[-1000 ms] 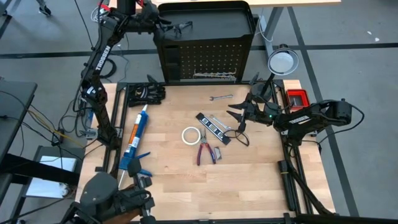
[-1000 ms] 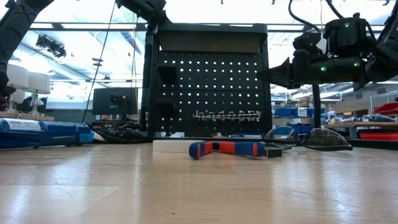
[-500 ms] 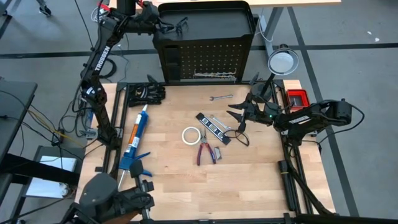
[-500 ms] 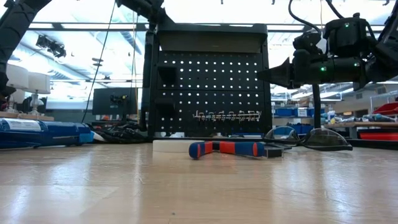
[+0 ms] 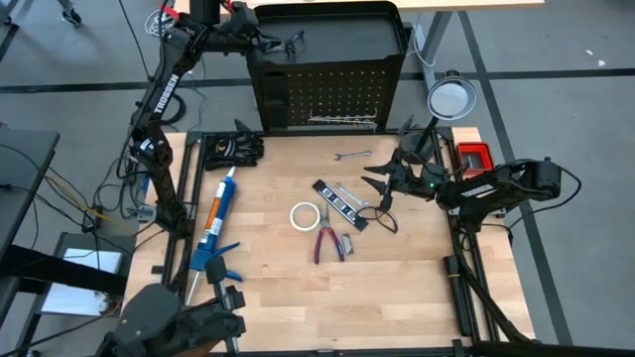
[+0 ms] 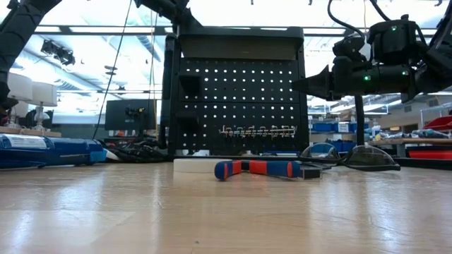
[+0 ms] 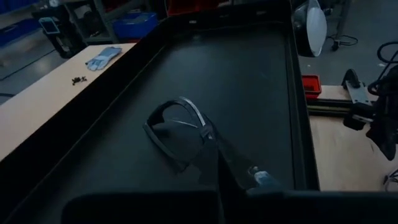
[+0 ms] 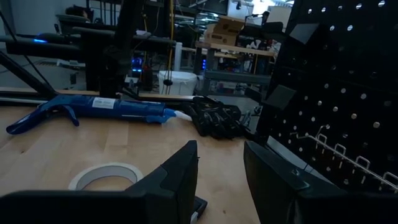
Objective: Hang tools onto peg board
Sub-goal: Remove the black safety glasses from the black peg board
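One pair of safety glasses (image 7: 177, 132) was held by one temple, pinched in left gripper (image 5: 266, 41), above top panel of peg board (image 5: 327, 94) at table's far edge. Right gripper (image 5: 378, 182) was held spread near right edge, above second glasses (image 5: 382, 213). Pliers (image 5: 328, 242), tape roll (image 5: 305, 215) were left mid-table.

A blue caulking gun (image 5: 213, 222) lies beside black gloves (image 5: 233, 149); a round lamp (image 5: 450, 98) stands opposite.

Left gripper (image 5: 266, 40) sits over the peg board (image 5: 327, 94) top, fingers too small to read from above; its wrist view cuts them off. On the table, the two small wrenches (image 5: 349, 156) lie clearly apart.
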